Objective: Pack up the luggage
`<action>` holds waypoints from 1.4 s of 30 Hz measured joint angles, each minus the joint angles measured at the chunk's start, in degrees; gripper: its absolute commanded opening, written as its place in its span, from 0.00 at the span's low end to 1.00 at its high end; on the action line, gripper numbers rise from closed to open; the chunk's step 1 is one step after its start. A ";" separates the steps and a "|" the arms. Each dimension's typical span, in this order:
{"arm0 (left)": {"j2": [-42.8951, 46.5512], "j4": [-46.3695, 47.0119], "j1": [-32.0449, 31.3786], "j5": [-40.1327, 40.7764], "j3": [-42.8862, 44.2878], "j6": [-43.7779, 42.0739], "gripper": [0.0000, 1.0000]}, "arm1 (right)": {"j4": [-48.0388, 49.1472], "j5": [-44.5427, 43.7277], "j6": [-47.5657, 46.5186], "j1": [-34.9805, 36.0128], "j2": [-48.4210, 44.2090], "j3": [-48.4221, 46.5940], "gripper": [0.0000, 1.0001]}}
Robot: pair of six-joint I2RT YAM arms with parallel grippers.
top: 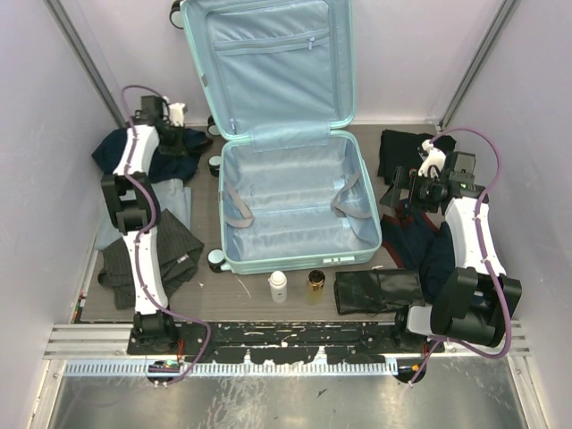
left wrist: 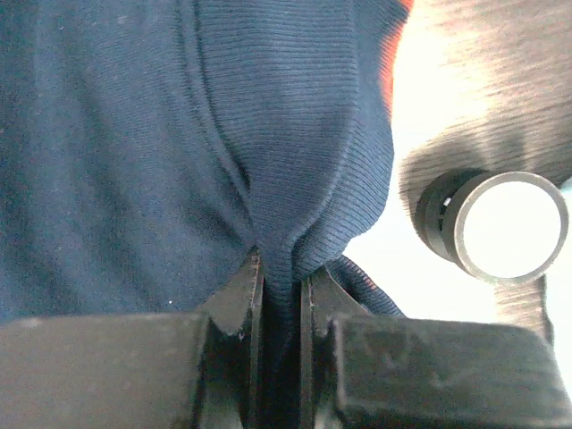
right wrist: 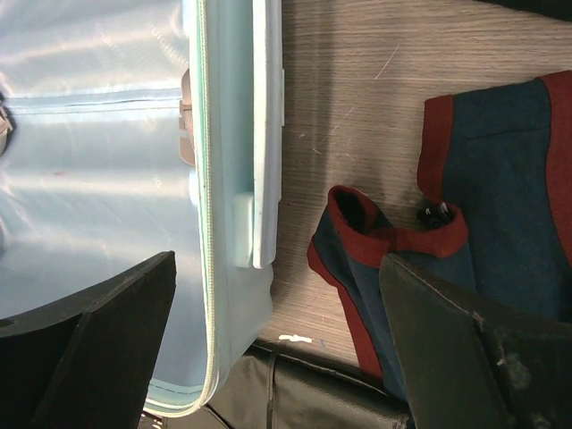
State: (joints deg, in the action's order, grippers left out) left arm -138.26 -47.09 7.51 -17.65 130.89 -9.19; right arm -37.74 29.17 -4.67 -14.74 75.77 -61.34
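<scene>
Navy knit cloth is pinched by the left gripper, the open luggage lying just to its right, while the right gripper hangs spread by its other side.

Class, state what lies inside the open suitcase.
Only light blue lining and two grey straps show inside the luggage; no clothes. The lid's zipped pocket hides its contents.

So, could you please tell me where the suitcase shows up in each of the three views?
Top external: the luggage lies open at the centre, lid propped against the back wall.
Left wrist: only a dark wheel at the right edge, probably its own.
Right wrist: the luggage fills the left side, lining and rim.
Shared landmark: the wood-grain table, in all three.
</scene>
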 measured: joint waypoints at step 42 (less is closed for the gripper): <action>-14.47 -10.45 -4.81 13.75 17.73 -13.31 0.00 | -1.92 -0.66 -2.56 -0.46 0.52 -1.38 1.00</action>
State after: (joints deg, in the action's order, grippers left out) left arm -152.73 -57.54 2.70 -3.90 148.62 -22.50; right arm -39.66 28.51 -7.22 -15.20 76.29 -62.72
